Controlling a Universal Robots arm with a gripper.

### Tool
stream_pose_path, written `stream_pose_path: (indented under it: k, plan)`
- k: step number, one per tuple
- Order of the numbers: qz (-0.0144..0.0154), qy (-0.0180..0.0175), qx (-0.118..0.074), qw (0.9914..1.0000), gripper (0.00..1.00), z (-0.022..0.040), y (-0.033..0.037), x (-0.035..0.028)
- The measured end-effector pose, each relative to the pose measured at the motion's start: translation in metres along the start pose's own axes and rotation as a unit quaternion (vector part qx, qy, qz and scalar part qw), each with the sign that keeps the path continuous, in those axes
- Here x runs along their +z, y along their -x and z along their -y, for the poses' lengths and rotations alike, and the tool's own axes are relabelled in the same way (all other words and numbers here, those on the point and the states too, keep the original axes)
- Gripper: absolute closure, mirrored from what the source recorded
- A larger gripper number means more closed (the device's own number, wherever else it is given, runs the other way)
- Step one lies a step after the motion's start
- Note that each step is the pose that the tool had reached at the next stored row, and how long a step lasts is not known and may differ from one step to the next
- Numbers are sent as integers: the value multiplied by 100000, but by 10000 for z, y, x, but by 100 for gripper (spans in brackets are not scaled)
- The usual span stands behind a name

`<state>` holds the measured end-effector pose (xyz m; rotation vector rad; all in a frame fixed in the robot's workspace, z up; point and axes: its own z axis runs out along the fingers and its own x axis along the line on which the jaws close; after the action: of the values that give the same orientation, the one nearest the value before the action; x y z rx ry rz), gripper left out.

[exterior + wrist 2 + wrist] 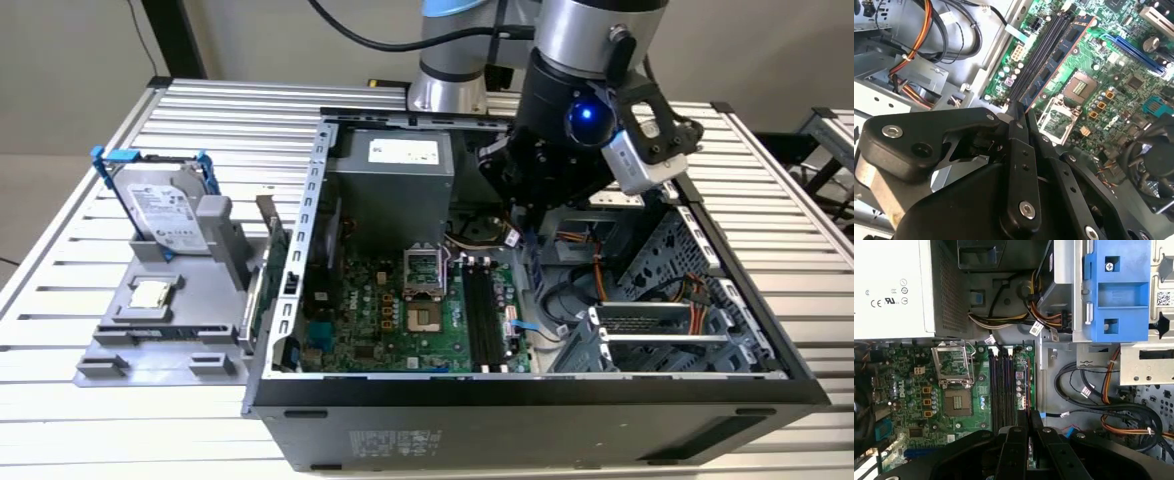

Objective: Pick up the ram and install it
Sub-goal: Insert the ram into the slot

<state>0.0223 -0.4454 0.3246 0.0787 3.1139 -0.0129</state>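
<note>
The ram [1056, 53] looks matt, the motherboard [1114, 75] glossy, the case [1046, 385] bare sheet metal.

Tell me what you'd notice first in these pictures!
A big open black computer case sits in the middle of the exterior view, with its green motherboard showing inside. In the second wrist view, the black gripper pinches a long, flat dark blue-black ram stick over that motherboard. A grey hard drive with blue brackets stands outside the case at the exterior view's left.
</note>
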Motion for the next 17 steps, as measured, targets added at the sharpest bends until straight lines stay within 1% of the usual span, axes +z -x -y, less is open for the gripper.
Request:
stream_pose_path:
  k: [2,3,4,14,17]
  plan:
    - [52,-56,10,100000,100,-1,-5,33]
    - [210,-209,-2,100000,100,-5,-8,45]
    - [258,-235,-4,99999,100,-6,-9,63]
    - [249,-242,21,99999,100,-8,-16,243]
    - [249,-238,-5,99999,100,-8,-38,298]
